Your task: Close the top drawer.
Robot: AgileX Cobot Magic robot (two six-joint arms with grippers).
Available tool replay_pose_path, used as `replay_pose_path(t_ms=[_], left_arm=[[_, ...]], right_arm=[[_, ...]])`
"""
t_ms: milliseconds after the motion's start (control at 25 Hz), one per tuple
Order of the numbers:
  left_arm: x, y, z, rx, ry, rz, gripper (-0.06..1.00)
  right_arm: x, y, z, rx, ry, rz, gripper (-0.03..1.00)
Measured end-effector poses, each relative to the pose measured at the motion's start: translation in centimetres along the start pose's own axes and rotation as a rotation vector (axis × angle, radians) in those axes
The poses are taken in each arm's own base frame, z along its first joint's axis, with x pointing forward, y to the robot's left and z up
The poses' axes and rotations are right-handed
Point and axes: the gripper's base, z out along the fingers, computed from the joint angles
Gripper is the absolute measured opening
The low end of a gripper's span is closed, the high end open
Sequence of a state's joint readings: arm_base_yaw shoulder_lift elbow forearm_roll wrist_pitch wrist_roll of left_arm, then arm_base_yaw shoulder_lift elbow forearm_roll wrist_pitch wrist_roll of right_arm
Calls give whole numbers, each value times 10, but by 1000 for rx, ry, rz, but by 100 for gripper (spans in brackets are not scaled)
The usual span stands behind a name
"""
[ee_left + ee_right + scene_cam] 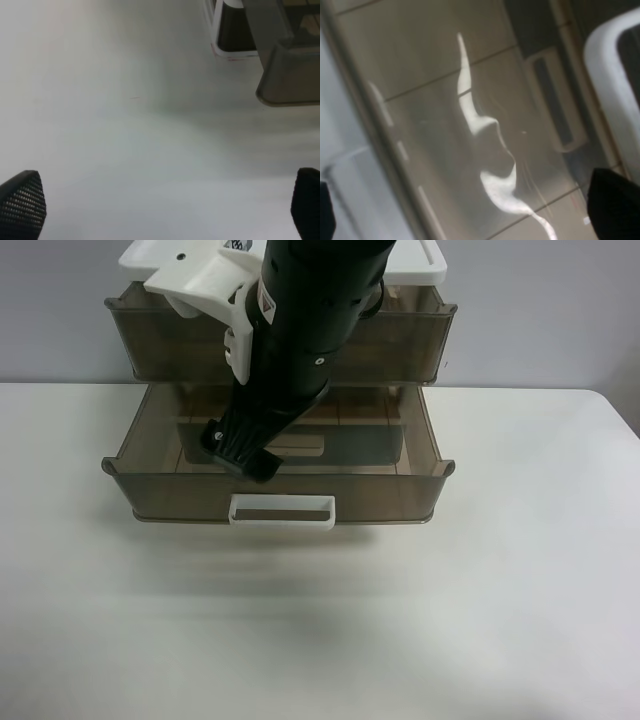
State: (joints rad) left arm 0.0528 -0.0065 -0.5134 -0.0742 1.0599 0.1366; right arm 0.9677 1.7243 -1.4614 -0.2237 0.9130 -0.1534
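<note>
The top drawer point(400, 340) is smoky brown translucent plastic and stands pulled out of the unit. Its handle is hidden behind the black arm. That arm reaches down over the top drawer's front, and its gripper point(240, 452) hangs above the open lower drawer point(160, 490). In the right wrist view this right gripper point(470, 220) is open, with dark fingertips point(615, 205) far apart over brown translucent plastic. A blurred white handle point(615, 90) is beside it; I cannot tell which drawer's. The left gripper point(165, 210) is open over bare table.
The lower drawer is pulled out further than the top one, and its white loop handle point(282, 512) faces the white table point(320, 640). The unit's white top point(425, 265) is at the back. A brown drawer corner point(290, 75) shows in the left wrist view.
</note>
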Motion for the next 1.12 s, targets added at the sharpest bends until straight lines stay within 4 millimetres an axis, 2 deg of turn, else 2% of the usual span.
replay_pose_path(t_ms=[840, 1120], left_arm=[[0, 0, 0, 0, 0, 0, 99], [0, 0, 0, 0, 0, 0, 99]], right_arm=[[5, -42, 16, 76, -67, 66, 99], [4, -47, 23, 62, -70, 102, 99]])
